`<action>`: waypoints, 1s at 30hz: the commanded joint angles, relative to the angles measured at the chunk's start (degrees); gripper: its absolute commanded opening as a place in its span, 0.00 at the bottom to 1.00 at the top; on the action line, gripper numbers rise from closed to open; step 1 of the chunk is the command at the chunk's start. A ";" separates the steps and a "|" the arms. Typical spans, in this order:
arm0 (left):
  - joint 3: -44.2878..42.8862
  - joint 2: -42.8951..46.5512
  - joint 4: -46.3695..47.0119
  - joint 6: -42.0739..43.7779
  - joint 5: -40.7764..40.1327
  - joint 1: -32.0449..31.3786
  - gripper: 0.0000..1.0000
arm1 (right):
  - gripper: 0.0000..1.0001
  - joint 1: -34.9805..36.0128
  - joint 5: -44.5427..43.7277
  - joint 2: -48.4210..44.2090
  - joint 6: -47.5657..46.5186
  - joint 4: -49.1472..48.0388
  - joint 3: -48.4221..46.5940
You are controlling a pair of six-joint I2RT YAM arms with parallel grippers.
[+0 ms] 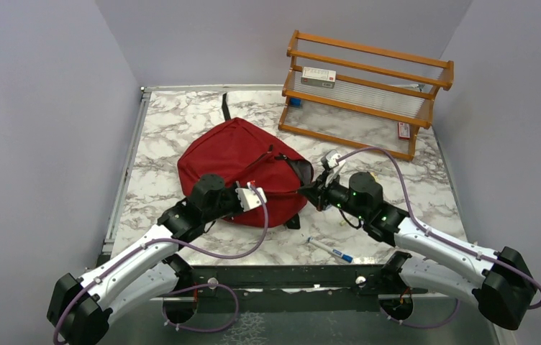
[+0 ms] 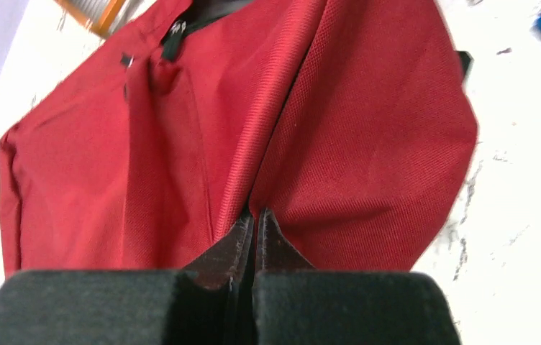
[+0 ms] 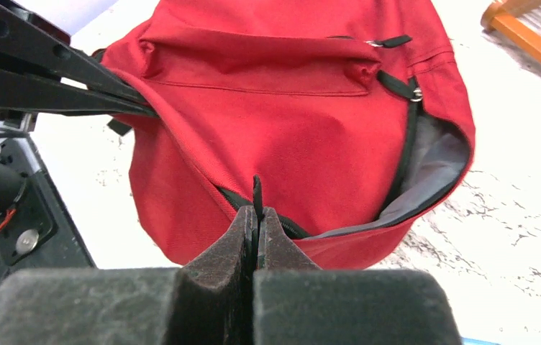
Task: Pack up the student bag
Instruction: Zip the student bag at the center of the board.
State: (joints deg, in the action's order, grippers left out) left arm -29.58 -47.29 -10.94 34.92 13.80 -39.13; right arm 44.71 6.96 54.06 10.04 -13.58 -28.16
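Note:
The student bag [image 1: 239, 158] is a dark-red backpack lying on the marble table, its front pocket facing up. In the right wrist view its main zip stands partly open along the right side, showing grey lining [image 3: 433, 169]. My left gripper [image 2: 255, 214] is shut on a pinched fold of the bag's red fabric [image 2: 339, 129] at its near edge; its fingers [image 3: 73, 83] show in the right wrist view too. My right gripper [image 3: 257, 210] is shut on the black zipper pull [image 3: 257, 188] at the bag's near right side, close to the left gripper [image 1: 285, 192].
A wooden rack [image 1: 368, 93] stands at the back right with a small white box [image 1: 318, 77] on a shelf. A pen with a blue cap [image 1: 331, 251] lies near the table's front edge. Grey walls close in on both sides.

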 commanded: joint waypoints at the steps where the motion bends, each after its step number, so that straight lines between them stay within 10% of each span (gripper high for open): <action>1: -0.61 0.72 -7.41 -2.47 -20.41 2.47 0.00 | 0.01 -0.59 -9.99 1.55 -1.60 3.46 -3.36; 7: -0.79 4.93 -8.40 -1.11 -21.93 3.97 0.03 | 0.01 -0.59 -10.50 2.36 -0.68 4.50 -4.27; 15: -2.33 11.49 -7.55 3.47 10.34 3.98 0.53 | 0.01 -0.58 5.27 1.72 -3.72 -1.10 -4.16; 30: -2.72 6.22 2.41 0.19 31.52 2.55 0.61 | 0.01 -0.30 35.01 12.02 4.84 -9.33 -10.80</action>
State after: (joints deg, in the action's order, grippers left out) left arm -32.21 -41.63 -11.44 36.25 37.98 -35.73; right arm 44.14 33.23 65.65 8.84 -14.90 -37.23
